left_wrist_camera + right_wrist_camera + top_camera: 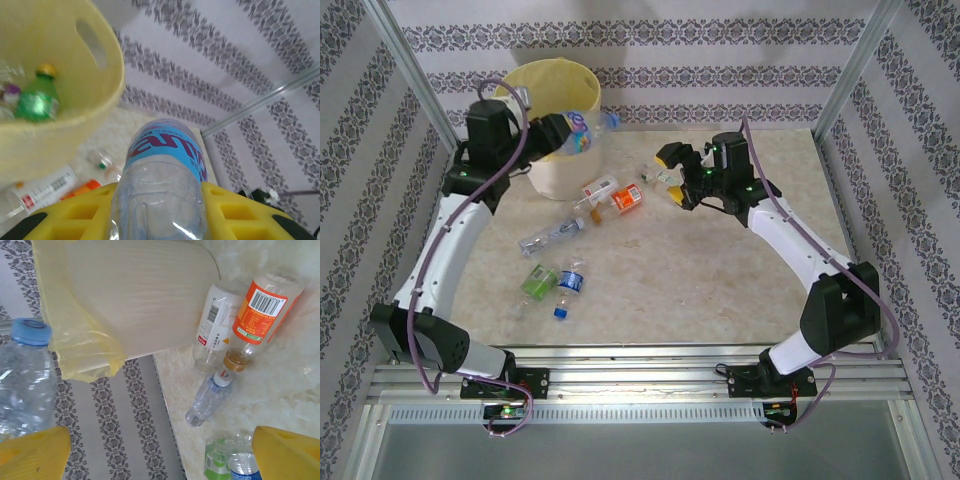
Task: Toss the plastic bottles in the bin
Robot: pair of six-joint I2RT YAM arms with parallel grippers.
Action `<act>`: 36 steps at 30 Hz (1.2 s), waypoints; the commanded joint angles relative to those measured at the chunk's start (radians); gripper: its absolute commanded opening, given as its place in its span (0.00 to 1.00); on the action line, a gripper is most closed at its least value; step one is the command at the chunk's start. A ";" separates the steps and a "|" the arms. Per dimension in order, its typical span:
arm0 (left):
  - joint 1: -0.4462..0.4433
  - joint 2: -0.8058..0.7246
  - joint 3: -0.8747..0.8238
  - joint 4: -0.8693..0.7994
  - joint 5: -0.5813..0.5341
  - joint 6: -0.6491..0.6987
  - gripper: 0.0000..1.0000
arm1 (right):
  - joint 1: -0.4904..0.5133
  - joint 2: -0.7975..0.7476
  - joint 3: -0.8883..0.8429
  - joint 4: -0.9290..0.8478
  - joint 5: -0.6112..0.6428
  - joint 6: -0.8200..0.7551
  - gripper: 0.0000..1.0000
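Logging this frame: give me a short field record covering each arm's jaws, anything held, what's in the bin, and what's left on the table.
left gripper: jaws shut on a blue-labelled bottle, beside the bin, not yet inside
right gripper: jaws open, empty, above the table
bin: holds at least one green bottle
left on table: orange-labelled bottle, white-labelled bottle, several more
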 commanded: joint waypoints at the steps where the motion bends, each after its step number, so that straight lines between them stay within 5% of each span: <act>1: 0.024 0.006 0.146 -0.168 -0.088 0.152 0.24 | -0.011 -0.028 0.017 -0.051 0.013 -0.074 0.93; 10: 0.047 0.081 0.511 -0.203 -0.283 0.352 0.23 | -0.014 -0.048 0.053 -0.148 0.030 -0.204 0.94; 17: 0.056 0.088 0.610 -0.125 -0.374 0.453 0.21 | -0.022 -0.042 0.065 -0.184 0.022 -0.240 0.95; 30: 0.125 0.382 0.809 -0.357 -0.183 0.421 0.21 | -0.046 -0.066 0.027 -0.186 0.011 -0.241 0.95; 32: 0.132 0.442 0.827 -0.410 -0.174 0.402 0.37 | -0.048 -0.081 0.017 -0.187 0.015 -0.244 0.95; 34: 0.137 0.479 0.875 -0.455 -0.165 0.363 0.76 | -0.047 -0.086 0.015 -0.194 0.012 -0.257 0.95; 36: 0.135 0.469 0.890 -0.452 -0.170 0.328 0.99 | -0.033 -0.080 0.022 -0.217 0.002 -0.282 0.96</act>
